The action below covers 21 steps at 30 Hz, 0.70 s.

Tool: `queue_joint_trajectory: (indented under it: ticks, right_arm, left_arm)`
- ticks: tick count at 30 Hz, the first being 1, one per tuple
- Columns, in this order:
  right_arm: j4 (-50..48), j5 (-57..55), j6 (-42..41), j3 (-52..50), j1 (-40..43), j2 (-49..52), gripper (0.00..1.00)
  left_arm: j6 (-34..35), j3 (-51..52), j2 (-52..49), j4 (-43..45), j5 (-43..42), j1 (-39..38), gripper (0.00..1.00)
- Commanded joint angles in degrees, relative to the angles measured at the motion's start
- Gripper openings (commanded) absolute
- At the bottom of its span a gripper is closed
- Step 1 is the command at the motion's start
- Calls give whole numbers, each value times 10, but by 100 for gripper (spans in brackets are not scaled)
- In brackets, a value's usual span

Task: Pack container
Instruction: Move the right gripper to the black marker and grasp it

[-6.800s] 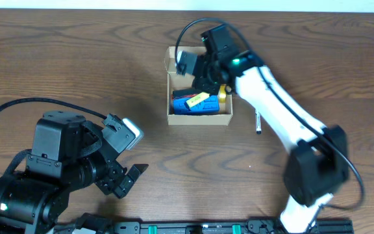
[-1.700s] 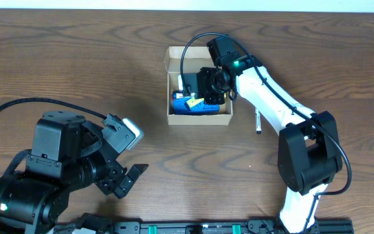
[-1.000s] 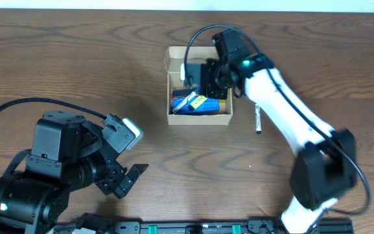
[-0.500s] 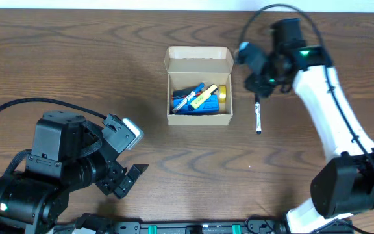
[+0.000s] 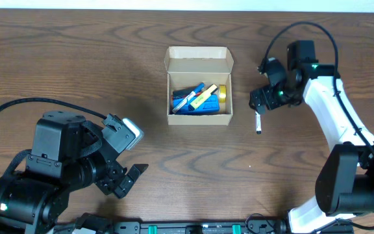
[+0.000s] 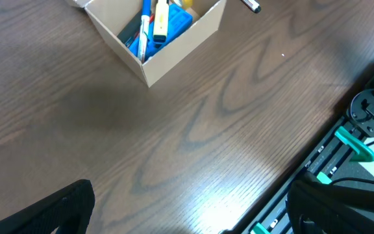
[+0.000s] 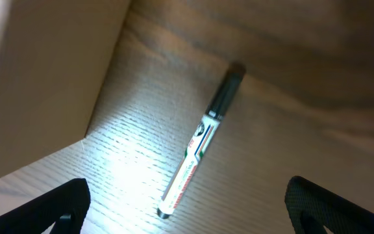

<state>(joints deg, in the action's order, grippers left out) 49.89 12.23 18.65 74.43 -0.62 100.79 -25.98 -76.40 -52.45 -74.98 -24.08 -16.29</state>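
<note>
One loose marker (image 7: 197, 146) on the wooden worktop (image 5: 76, 58): white barrel, dark cap, green and red print too small to read. Plain-sided tan cardboard container (image 5: 199, 119) at mid-worktop toward the far edge, left of that marker, near it but apart. Packed inside: a wide blue object, a blue marker, a yellow-labelled one (image 5: 204, 97) slanted across them, a yellow roll (image 5: 222, 94) by the right wall. Longer side running left to right; hinged flap (image 5: 199, 62) open, leaning toward the far edge. Above the loose marker, right claw (image 7: 186, 195) spread wide, gripping nothing. Near the front left, well apart from the container, left claw (image 5: 130, 155) also wide open and empty.
</note>
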Motion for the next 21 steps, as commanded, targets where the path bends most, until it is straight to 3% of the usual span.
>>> queue_joint_trajectory:
  ticks: [1,8,13,21]
  right_arm:
    - [-11,30,-41,-28,-3,2,99]
    - [-38,66,-62,-50,-4,2,99]
    - [-50,-46,-174,-57,-22,6,94]
    - [-71,-155,-275,-57,-74,10,93]
  left_arm:
    - [-6,2,0,-2,-10,-2,95]
    - [-6,2,0,-2,-10,-2,95]
    - [-6,2,0,-2,-10,-2,95]
    - [-6,2,0,-2,-10,-2,95]
